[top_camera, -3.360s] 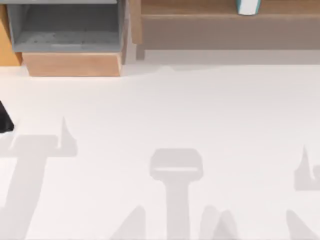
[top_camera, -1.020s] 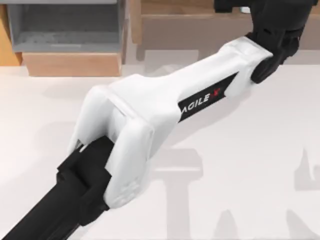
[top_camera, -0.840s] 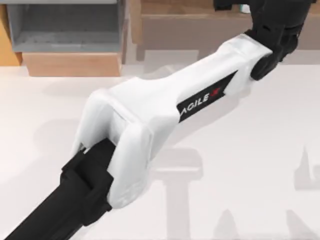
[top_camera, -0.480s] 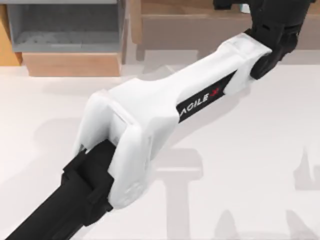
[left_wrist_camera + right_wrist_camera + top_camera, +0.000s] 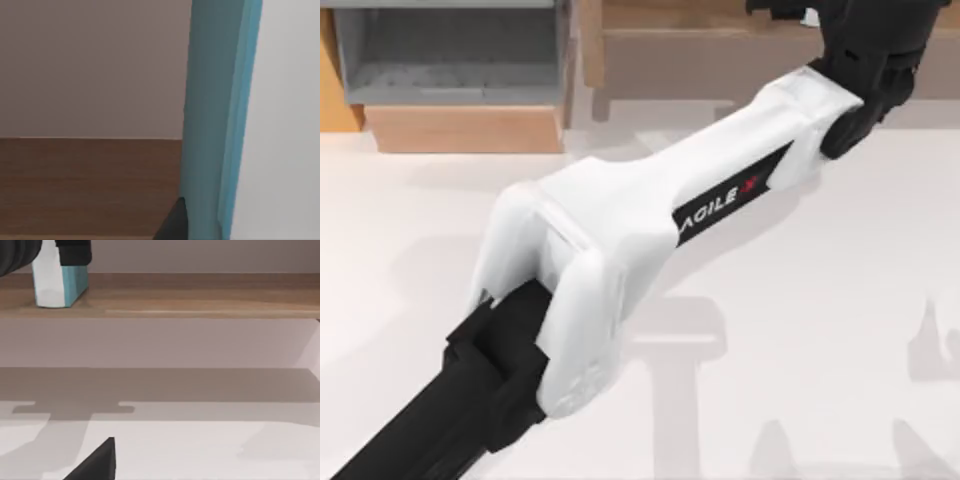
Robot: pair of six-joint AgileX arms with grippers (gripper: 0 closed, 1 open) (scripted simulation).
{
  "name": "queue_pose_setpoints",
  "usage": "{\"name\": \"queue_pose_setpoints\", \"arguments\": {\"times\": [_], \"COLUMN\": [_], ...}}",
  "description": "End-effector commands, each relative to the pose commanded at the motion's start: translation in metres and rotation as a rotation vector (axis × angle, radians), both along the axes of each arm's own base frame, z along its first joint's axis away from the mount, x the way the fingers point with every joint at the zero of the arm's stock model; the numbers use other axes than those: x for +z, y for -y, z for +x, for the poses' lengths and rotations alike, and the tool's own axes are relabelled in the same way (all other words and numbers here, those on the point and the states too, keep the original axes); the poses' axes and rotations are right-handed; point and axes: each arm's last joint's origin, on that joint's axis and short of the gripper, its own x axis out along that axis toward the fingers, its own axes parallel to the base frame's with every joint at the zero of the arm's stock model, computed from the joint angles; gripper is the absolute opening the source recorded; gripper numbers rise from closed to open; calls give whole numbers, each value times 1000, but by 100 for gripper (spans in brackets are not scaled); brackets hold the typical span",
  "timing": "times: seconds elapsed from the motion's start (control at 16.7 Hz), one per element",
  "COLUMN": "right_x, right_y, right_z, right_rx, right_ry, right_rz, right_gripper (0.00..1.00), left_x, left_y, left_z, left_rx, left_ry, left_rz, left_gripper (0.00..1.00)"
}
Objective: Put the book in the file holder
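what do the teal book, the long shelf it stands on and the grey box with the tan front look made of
Thin teal-blue book: smooth matte cover, likely card, with plain white page edges suggesting paper. Long brown shelf: looks like wood, with faint grain streaks and a dull sheen. Grey-walled file holder: flat grey walls, plastic or painted board, hard to tell; its light tan front panel shows woodgrain.

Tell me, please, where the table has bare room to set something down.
Bare: the table right of the left arm, before the brown shelf; the strip by the file holder; the holder's grey inside. Crowded: the shelf's right end, where the left gripper meets the book.
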Motion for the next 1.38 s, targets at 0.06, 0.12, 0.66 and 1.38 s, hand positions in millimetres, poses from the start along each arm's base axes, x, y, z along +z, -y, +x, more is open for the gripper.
{"name": "queue_pose_setpoints", "arguments": {"times": [0.06,0.12,0.66,1.38], "right_x": [0,0,0,0], "right_y": [0,0,0,0], "right_z": [0,0,0,0], "right_rx": [0,0,0,0], "right_ry": [0,0,0,0], "right_rz": [0,0,0,0], "right_gripper": [100,100,100,100], "left_x": [0,0,0,14], "left_y": [0,0,0,2], "left_z": [0,0,0,-2], "left_rx": [0,0,0,-4], "left_ry": [0,0,0,-1], "left_rz": [0,0,0,1], "left_gripper": [32,25,0,0]}}
